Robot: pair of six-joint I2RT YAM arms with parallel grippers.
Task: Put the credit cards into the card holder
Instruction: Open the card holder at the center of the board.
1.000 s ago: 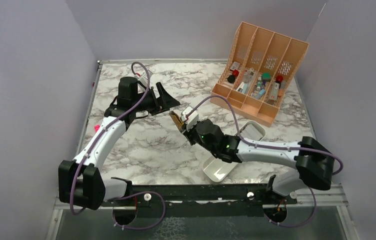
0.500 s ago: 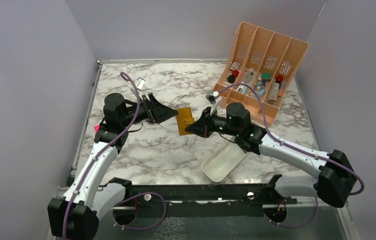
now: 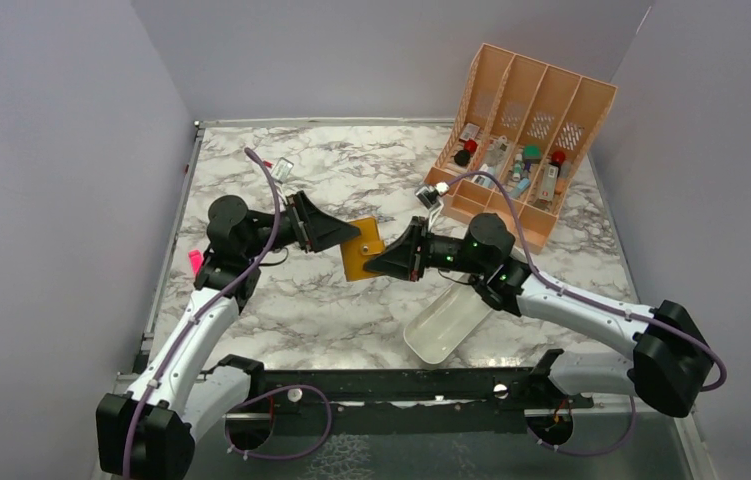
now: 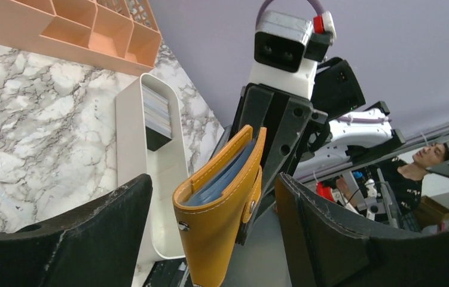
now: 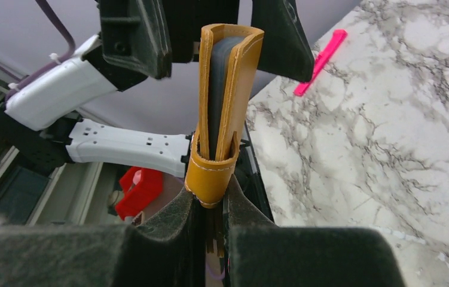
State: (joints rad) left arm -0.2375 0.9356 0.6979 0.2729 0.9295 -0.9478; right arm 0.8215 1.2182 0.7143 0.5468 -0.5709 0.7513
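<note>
The mustard-orange card holder (image 3: 363,250) hangs in the air above the table's middle, folded, with my right gripper (image 3: 383,260) shut on its strap end. In the right wrist view the card holder (image 5: 225,107) stands upright out of the right gripper (image 5: 213,206). Pale blue-grey credit cards (image 4: 222,179) show between the leaves of the card holder (image 4: 216,233). My left gripper (image 4: 213,185) is open, its fingers on either side of the holder with a gap on both sides; from above the left gripper (image 3: 344,234) meets the holder's left edge. More credit cards (image 4: 156,113) stand stacked in the white tray (image 4: 129,131).
The white tray (image 3: 441,330) lies near the front, under the right arm. A peach slotted organiser (image 3: 521,130) with small items stands at the back right. A pink stick (image 3: 194,260) lies at the left edge, also seen as the pink stick (image 5: 320,63).
The right arm rose and turned the card holder. The left gripper came up toward it, opened wider, and now straddles the holder's edge.
</note>
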